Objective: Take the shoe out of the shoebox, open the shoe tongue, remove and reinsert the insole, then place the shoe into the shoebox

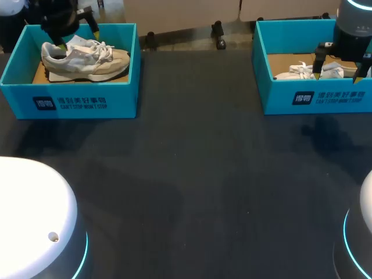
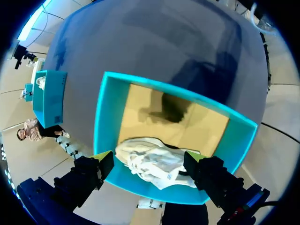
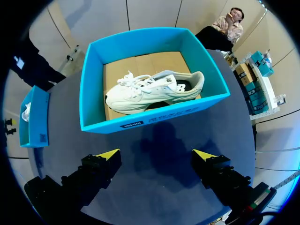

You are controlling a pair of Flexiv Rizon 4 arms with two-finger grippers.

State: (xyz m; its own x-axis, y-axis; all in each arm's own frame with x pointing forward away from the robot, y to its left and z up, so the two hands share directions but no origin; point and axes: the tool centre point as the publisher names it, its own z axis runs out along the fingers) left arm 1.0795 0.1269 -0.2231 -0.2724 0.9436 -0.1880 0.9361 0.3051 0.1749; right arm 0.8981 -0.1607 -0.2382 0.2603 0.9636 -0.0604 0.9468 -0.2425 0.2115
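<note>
Two teal shoeboxes are set well apart at the far side of a dark table (image 1: pixel 197 174). In the left shoebox (image 1: pixel 70 102) a beige sneaker (image 1: pixel 87 58) is seen standing on its sole on the cardboard floor (image 1: pixel 40 74), lengthwise in the box, with its heel toward the box's left end and its toe toward the right end. The left gripper (image 1: pixel 78 39) is held above this box, over the heel half of the shoe, with its fingers spread wide. In the left wrist view the beige sneaker (image 2: pixel 154 165) is seen below and between the two yellow tips, close to the box wall nearest the gripper (image 2: pixel 149 158). Contact between either finger and the shoe cannot be made out, so the claw is taken as open with nothing held. In the right shoebox (image 1: pixel 325 96) a white sneaker (image 1: pixel 299 71) is laid along the box floor, partly hidden in the head view by the right arm. The right gripper (image 1: pixel 338 75) is also spread open and holds nothing. In the right wrist view it (image 3: pixel 156 155) is seen over the bare table, with the right shoebox (image 3: pixel 154 117) ahead of its fingers and the white sneaker (image 3: pixel 150 89) inside, its laces facing up.
</note>
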